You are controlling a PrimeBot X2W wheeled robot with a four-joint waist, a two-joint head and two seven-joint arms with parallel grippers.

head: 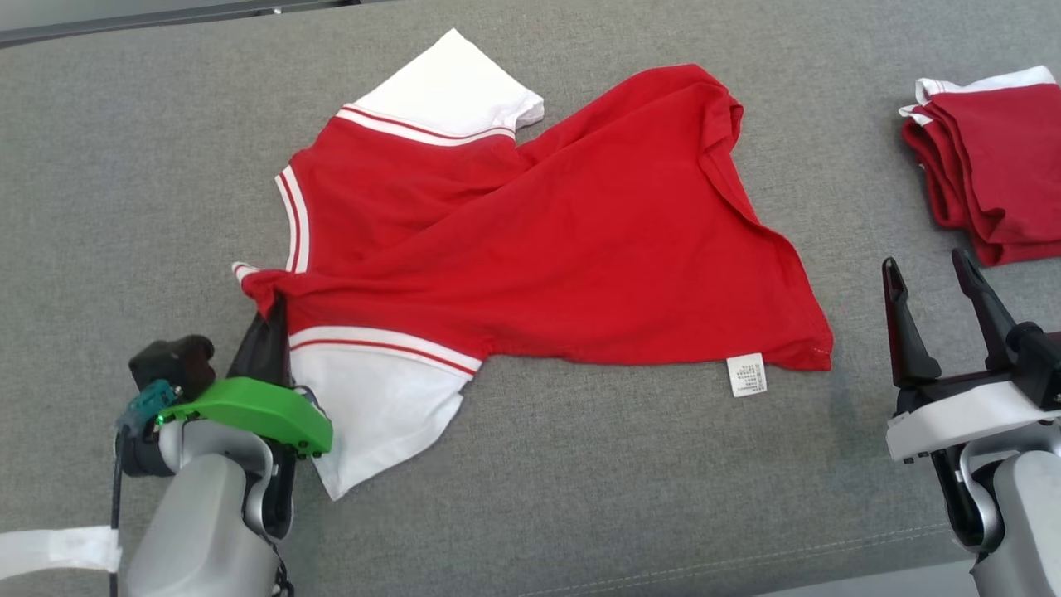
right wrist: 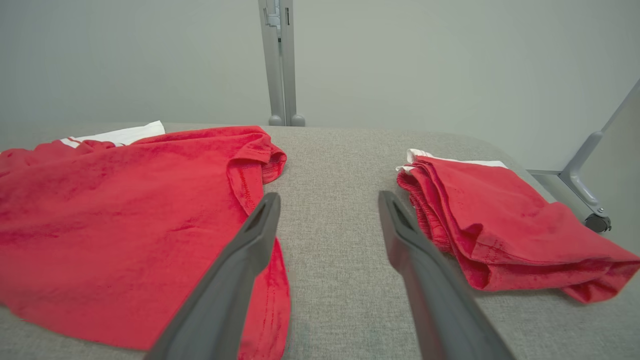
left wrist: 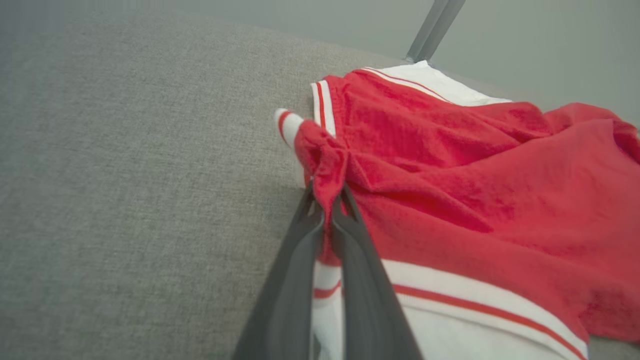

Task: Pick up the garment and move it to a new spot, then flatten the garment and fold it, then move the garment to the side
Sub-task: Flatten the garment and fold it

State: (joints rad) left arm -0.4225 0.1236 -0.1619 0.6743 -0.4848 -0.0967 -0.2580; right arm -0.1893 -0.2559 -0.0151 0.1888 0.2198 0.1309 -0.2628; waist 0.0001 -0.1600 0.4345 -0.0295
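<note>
The garment [head: 572,240] is a red shirt with white striped sleeves, spread crumpled across the grey padded surface; it also shows in the left wrist view [left wrist: 475,200] and the right wrist view [right wrist: 115,225]. My left gripper [head: 267,311] is shut on a bunched fold of red cloth at the shirt's left edge, near the collar; in its wrist view the left gripper [left wrist: 327,205] pinches that fold between both fingers. My right gripper [head: 928,278] stands open to the right of the shirt's hem, apart from it, and in the right wrist view the right gripper [right wrist: 327,200] holds nothing.
A folded red garment [head: 990,162] lies at the far right of the surface, also seen as the folded pile [right wrist: 500,225] beside my right fingers. A white label [head: 746,375] hangs off the shirt's lower hem. A grey metal post [right wrist: 280,60] stands behind the table.
</note>
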